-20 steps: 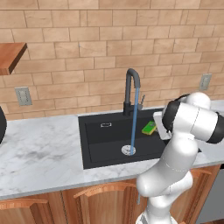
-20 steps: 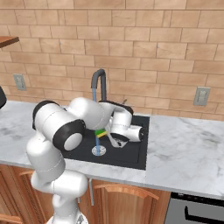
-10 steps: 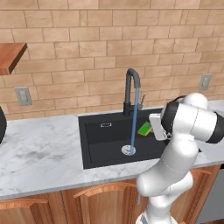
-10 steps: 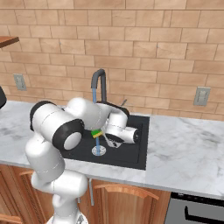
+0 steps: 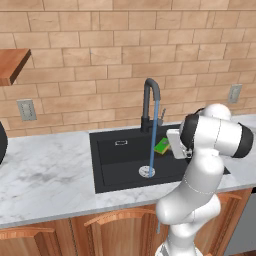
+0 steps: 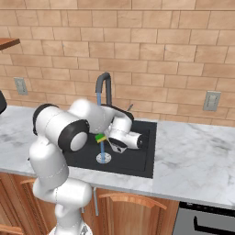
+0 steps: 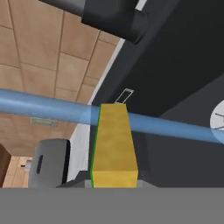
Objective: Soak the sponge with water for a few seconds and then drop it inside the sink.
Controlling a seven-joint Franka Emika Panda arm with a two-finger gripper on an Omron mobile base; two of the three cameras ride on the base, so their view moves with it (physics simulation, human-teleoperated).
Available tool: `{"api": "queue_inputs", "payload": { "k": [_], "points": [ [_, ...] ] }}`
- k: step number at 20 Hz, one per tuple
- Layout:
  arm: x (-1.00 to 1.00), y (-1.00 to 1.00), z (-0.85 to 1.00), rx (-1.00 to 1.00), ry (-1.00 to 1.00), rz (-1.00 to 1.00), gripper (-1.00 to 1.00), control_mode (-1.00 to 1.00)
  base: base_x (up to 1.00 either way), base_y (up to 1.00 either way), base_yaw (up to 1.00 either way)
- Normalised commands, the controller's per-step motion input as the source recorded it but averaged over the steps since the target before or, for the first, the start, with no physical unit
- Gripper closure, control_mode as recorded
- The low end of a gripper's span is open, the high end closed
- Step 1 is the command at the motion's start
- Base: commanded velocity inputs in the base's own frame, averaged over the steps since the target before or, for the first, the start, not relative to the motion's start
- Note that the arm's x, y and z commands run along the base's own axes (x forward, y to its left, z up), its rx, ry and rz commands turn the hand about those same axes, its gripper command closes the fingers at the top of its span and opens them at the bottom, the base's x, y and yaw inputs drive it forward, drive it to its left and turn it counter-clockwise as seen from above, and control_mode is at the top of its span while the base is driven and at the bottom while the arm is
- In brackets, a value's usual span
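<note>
Brick wall behind a marble counter, wooden cabinet fronts below; wall sockets on the brick, one left of the basin, another right of it; a wooden shelf high on the left edge.

The sink, matte black and rectangular, is set in the counter; round silver drain on its floor; black gooseneck tap rises at its back rim.

The water falls as a thin blue stream from the spout straight down to the drain; in the hand view it crosses the picture as a blue band.

The gripper is held over the basin, beside the stream, jaws clamped on the sponge; green face and yellow layer both show; in the hand view the yellow side faces the camera and its far end meets the blue band; sponge is above the sink floor, not resting on it.
</note>
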Motion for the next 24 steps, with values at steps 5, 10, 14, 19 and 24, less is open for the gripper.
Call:
{"api": "queue_inputs", "payload": {
  "k": [5, 10, 14, 19, 24],
  "points": [
    [0.15, 0.06, -0.12, 0.00, -0.02, 0.00, 1.00, -1.00, 0.00, 0.00, 0.00],
    [0.18, 0.04, -0.18, 0.00, -0.02, 0.00, 1.00, -1.00, 0.00, 0.00, 0.00],
    [0.20, 0.00, -0.23, 0.00, -0.04, 0.00, 1.00, -1.00, 0.00, 0.00, 0.00],
    [0.25, 0.00, -0.22, 0.00, -0.04, 0.00, 1.00, -1.00, 0.00, 0.00, 0.00],
    [0.24, 0.00, -0.13, 0.00, -0.02, 0.00, 1.00, -1.00, 0.00, 0.00, 0.00]
  ]
}}
